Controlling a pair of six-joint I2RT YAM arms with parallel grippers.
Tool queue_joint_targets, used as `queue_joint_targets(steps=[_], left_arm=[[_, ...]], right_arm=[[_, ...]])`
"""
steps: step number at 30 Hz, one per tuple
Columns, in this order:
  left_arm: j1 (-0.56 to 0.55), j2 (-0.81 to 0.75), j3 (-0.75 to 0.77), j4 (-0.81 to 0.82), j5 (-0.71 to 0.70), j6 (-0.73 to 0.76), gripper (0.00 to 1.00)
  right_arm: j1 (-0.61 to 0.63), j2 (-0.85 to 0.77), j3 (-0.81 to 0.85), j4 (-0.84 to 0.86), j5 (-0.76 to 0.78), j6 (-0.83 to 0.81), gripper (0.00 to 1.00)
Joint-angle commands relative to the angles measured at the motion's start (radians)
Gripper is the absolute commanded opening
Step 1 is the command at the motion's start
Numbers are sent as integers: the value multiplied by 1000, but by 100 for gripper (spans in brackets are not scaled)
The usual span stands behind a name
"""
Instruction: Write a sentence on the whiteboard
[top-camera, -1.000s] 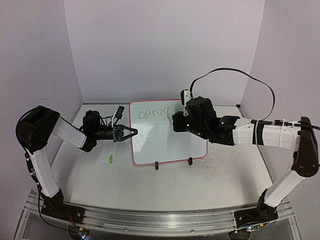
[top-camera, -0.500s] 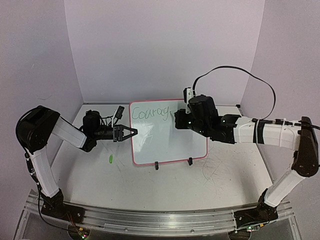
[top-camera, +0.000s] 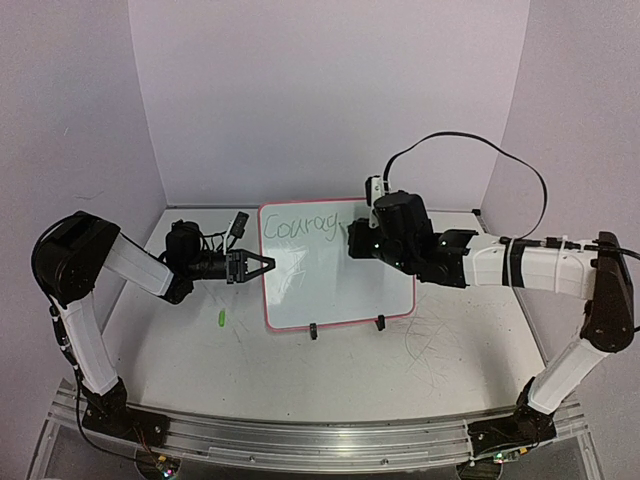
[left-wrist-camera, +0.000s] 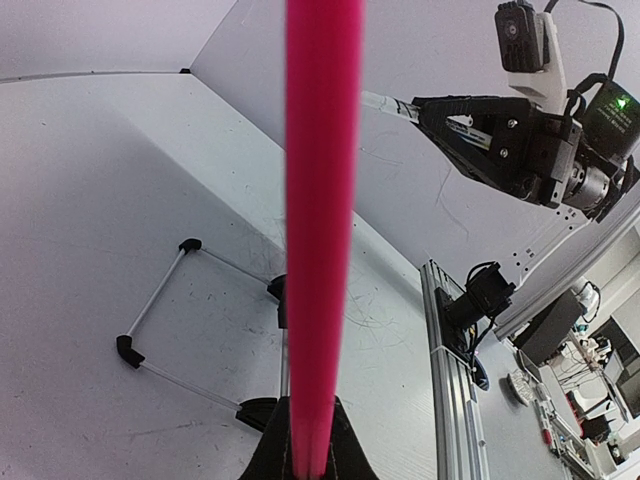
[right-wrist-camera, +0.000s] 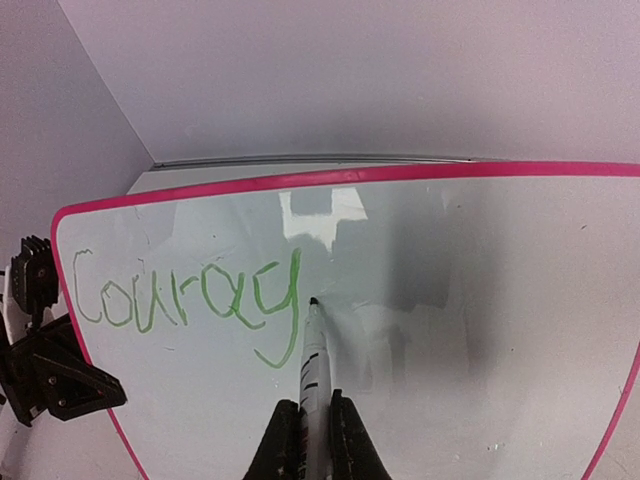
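A: Anything different from a second ago?

B: Little. The right arm's wrist has shifted slightly, right of centre in the overhead view. The left arm hasn't shifted, and the writing reads the same.

A: Where's the board?

B: The whiteboard (top-camera: 330, 290) stands at the middle of the overhead frame, propped on its black clip feet (top-camera: 313, 331) on the table (top-camera: 450, 370). The sentence (right-wrist-camera: 185, 300) is only begun: green letters "Courag" along the board's upper left.

A: And the pen?

B: The right gripper (right-wrist-camera: 315, 412) has its jaws closed tight on a marker (right-wrist-camera: 314, 365), barrel straight out between the fingers. The tip rests just right of the "g", seemingly on the surface; I'd judge the "e" comes next.

A: Why is the other arm there?

B: The left gripper (top-camera: 262, 266) is pinched shut on the board's left edge; its wrist view shows the pink rim (left-wrist-camera: 320, 200) running up from between the fingers. That probably braces the board against the marker's push.

A: Anything else?

B: A small green piece (top-camera: 219, 319), possibly the cap, lies lower left of the board, apart from both arms.
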Motion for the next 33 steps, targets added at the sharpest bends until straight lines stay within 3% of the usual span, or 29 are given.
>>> queue_joint_targets(steps=[1, 17, 33], left_arm=[[7, -37, 9, -18, -4, -19, 0], [6, -39, 8, -18, -5, -19, 0], [7, -38, 10, -19, -4, -19, 0]], right_arm=[[-10, 4, 26, 23, 46, 10, 0], [-26, -10, 30, 7, 84, 15, 0], [-27, 48, 91, 13, 25, -11, 0]])
